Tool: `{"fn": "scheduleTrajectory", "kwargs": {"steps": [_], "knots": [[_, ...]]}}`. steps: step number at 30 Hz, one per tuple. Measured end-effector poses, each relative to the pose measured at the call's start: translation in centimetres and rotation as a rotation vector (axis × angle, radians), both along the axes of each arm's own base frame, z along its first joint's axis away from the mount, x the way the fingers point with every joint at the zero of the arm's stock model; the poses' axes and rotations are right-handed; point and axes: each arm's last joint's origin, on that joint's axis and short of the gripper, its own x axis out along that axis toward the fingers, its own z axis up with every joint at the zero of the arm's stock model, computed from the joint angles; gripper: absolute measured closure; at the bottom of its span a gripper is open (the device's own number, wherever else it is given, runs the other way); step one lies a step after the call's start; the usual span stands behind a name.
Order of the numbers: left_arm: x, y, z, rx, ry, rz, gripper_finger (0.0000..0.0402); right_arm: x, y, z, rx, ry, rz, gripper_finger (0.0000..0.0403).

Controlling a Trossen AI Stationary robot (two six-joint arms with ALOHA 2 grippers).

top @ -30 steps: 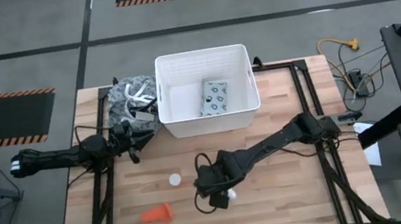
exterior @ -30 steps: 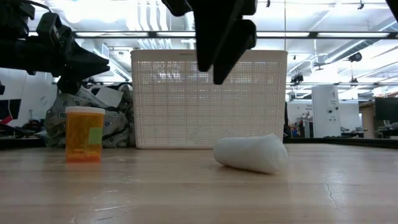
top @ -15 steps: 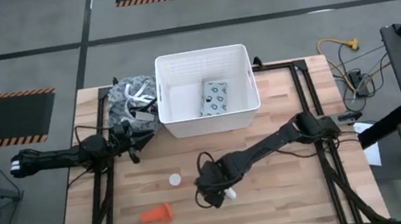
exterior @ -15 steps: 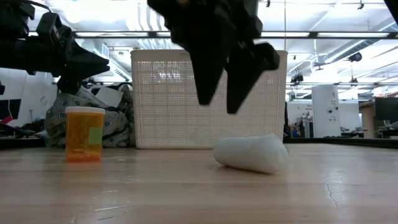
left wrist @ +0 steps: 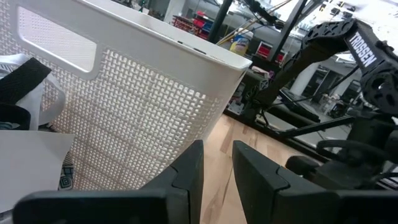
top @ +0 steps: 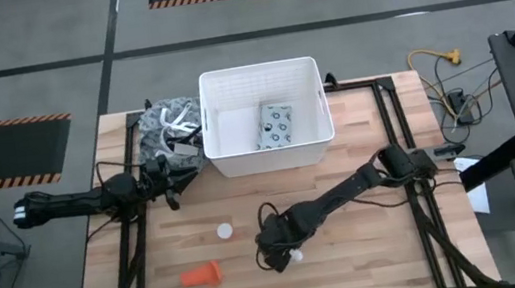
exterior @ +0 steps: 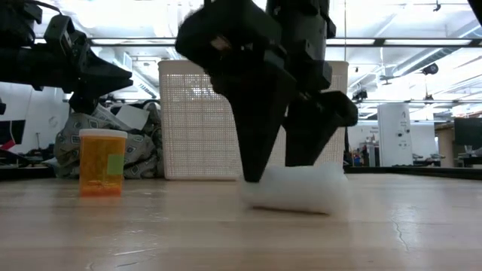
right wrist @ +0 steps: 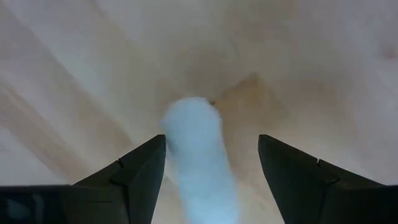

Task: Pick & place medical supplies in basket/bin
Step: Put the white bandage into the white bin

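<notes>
A short white cylinder (exterior: 301, 188) lies on its side on the table's near middle. My right gripper (exterior: 282, 172) points down over it, open, with one finger on either side (right wrist: 212, 138). An orange vial (exterior: 102, 162) stands upright to the left, and from above only its white cap (top: 224, 231) shows. An orange piece (top: 201, 274) lies near the front edge. The grey-green packet (top: 276, 124) lies inside the white bin (top: 257, 67). My left gripper (left wrist: 217, 168) rests level at the table's left, beside the bin, with a narrow gap between its fingers and nothing in it. My right gripper comes at the white cylinder (right wrist: 196, 155) from above, with its fingers along the two long sides. One finger (right wrist: 140, 174) stands right against the cylinder's side, and I cannot tell whether it touches. The cylinder lies on the table.
A grey and white heap of cloth and cords (top: 170, 131) lies left of the bin, by my left gripper. Bare wood stretches across the near right of the table (top: 383, 247). Black frame rails (top: 403, 134) run along the left and right sides.
My right gripper has come down toward the white cylinder and rolled its wrist. Its fingers, which hung above the cylinder, now stand on either side of it near the tabletop.
</notes>
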Motion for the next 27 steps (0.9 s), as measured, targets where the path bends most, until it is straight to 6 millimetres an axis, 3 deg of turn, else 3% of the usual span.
{"fn": "scheduleTrajectory", "kwargs": {"steps": [12, 24, 27], "knots": [[0.0, 0.0, 0.0, 0.000, 0.000, 0.000, 0.0333, -1.5, 0.0, -2.0, -0.047, 0.067, 0.030, 0.0208], [0.0, 0.0, 0.0, 0.000, 0.000, 0.000, 0.0333, -0.6, 0.3, -0.5, -0.026, 0.034, 0.088, 0.0366], [0.0, 0.0, 0.0, 0.000, 0.000, 0.000, 0.0333, -0.3, -0.1, 0.1, -0.038, 0.028, 0.108, 0.0384]]}}
